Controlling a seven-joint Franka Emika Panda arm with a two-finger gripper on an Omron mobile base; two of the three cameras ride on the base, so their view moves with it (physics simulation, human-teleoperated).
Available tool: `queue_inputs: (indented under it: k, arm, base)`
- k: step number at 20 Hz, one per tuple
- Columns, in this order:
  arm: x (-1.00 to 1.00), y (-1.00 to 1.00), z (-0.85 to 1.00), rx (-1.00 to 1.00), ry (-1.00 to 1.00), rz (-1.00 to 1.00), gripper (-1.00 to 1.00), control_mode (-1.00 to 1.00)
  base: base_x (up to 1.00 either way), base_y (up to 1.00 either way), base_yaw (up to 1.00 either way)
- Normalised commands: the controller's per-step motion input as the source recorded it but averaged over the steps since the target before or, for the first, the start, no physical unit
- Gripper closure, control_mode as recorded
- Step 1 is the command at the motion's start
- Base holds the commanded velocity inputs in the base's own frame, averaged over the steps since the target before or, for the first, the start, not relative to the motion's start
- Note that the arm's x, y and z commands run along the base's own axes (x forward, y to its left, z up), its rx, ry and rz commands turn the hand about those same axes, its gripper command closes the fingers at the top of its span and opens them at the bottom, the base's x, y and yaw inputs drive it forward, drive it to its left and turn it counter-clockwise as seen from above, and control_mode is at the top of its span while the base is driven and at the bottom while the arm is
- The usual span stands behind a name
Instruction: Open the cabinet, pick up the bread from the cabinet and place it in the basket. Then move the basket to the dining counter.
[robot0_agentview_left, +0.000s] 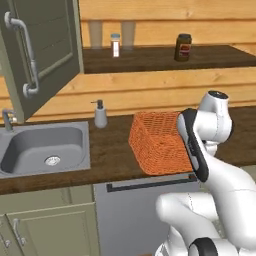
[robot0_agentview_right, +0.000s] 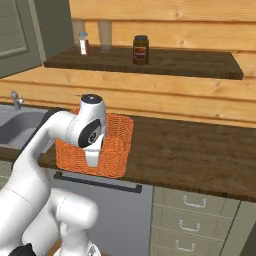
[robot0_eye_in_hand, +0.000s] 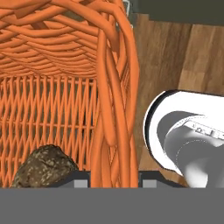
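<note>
The orange woven basket (robot0_agentview_left: 155, 142) hangs tilted from my gripper in front of the dark wood worktop (robot0_agentview_right: 190, 150), right of the sink. My gripper (robot0_eye_in_hand: 114, 183) is shut on the basket's right wall, and the woven rim (robot0_eye_in_hand: 114, 109) runs up between the two fingertips. The dark brown lumpy bread (robot0_eye_in_hand: 46, 168) lies inside the basket, just left of the gripped wall. In both base views my arm covers the hand at the basket (robot0_agentview_right: 112, 145). The sage-green cabinet door (robot0_agentview_left: 50, 45) stands swung open at upper left, its grey bar handle (robot0_agentview_left: 26, 55) facing me. The dining counter is out of view.
A steel sink (robot0_agentview_left: 45, 145) with a tap lies left of the basket, and a soap dispenser (robot0_agentview_left: 100, 114) stands behind it. On the wall shelf (robot0_agentview_right: 200, 65) stand a dark jar (robot0_agentview_left: 183, 47) and a small shaker (robot0_agentview_left: 115, 45). Drawers (robot0_agentview_right: 190, 220) sit below the worktop.
</note>
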Motion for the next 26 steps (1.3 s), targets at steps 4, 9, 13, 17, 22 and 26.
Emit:
queue_inputs:
  k: [4,9,13,17,22,26]
  arm:
    - [0.0,0.0,0.0,0.0,0.0,0.0,1.0,1.0]
    - [0.0,0.0,0.0,0.0,0.0,0.0,1.0,1.0]
    - [0.0,0.0,0.0,0.0,0.0,0.0,1.0,1.0]
    - [0.0,0.0,0.0,0.0,0.0,0.0,1.0,1.0]
    - [0.0,0.0,0.0,0.0,0.0,0.0,1.0,1.0]
    - [0.0,0.0,0.0,0.0,0.0,0.0,1.0,1.0]
  base:
    - [-0.72,-0.08,-0.3]
    - [-0.14,0.05,-0.66]
    - [0.0,0.15,-0.79]
    - [0.0,0.19,-0.85]
    - [0.0,0.13,-0.86]
    - [0.0,0.12,-0.86]
